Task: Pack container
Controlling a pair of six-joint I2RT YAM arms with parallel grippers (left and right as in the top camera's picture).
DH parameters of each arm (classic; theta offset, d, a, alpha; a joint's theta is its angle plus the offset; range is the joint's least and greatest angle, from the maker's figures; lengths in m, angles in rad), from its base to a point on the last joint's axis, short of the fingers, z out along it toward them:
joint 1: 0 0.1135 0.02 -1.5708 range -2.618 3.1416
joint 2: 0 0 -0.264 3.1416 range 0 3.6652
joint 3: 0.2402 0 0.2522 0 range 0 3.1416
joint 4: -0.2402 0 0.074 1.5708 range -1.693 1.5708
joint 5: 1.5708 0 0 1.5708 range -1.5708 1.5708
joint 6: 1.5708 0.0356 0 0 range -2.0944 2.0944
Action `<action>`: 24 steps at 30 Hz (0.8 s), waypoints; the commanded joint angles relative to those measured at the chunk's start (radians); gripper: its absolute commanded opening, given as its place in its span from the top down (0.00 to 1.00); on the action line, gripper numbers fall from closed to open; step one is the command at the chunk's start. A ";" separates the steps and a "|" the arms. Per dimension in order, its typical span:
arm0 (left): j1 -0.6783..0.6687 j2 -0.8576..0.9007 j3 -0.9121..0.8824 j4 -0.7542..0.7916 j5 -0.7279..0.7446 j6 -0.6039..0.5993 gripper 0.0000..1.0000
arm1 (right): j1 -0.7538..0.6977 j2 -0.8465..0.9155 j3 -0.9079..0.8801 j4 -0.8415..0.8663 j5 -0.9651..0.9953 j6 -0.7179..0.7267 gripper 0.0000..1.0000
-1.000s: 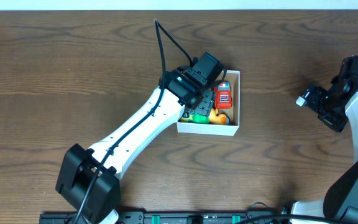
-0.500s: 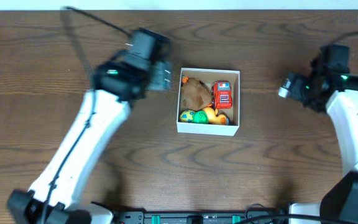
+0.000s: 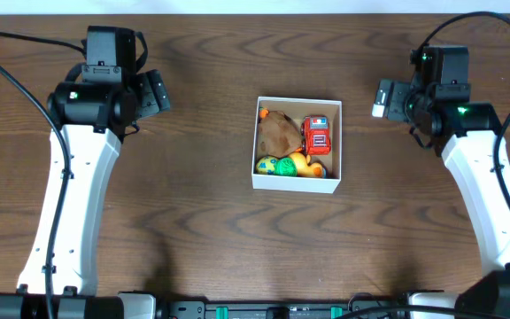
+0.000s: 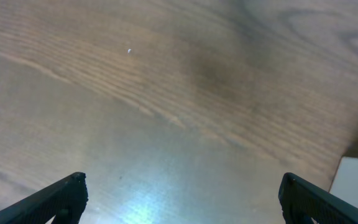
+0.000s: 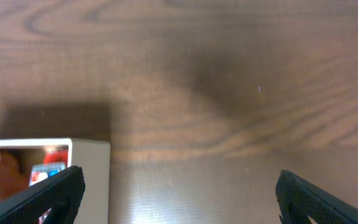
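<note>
The container [image 3: 334, 182], a small white box with a tan inside, sits at the table's middle. It holds a brown lumpy toy [image 3: 278, 131], a red toy [image 3: 318, 136], a green toy [image 3: 270, 165] and a yellow-orange toy [image 3: 304, 165]. My left gripper [image 3: 153, 91] is open and empty, well left of the box; a corner of the box shows in the left wrist view [image 4: 357, 180]. My right gripper [image 3: 386, 97] is open and empty, right of the box. The box's wall [image 5: 92, 180] shows at the left of the right wrist view.
Brown wood table [image 3: 193, 221] all around the box. Both white arms stretch from the front edge up the left and right sides. Black cables loop at the far corners.
My left arm has pulled out of the box and swung far left, its gripper empty. My right arm has shifted left and up, closer to the box.
</note>
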 commanded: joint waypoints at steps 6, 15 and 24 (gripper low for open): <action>-0.029 -0.301 -0.127 0.052 -0.004 0.047 0.02 | 0.014 -0.323 -0.057 -0.033 0.111 0.038 0.01; -0.090 -0.912 -0.570 0.159 -0.004 0.087 0.02 | 0.085 -0.806 -0.407 -0.034 0.256 0.126 0.01; -0.090 -1.242 -0.766 0.174 0.061 0.077 0.02 | 0.095 -1.167 -0.692 -0.113 0.333 0.274 0.01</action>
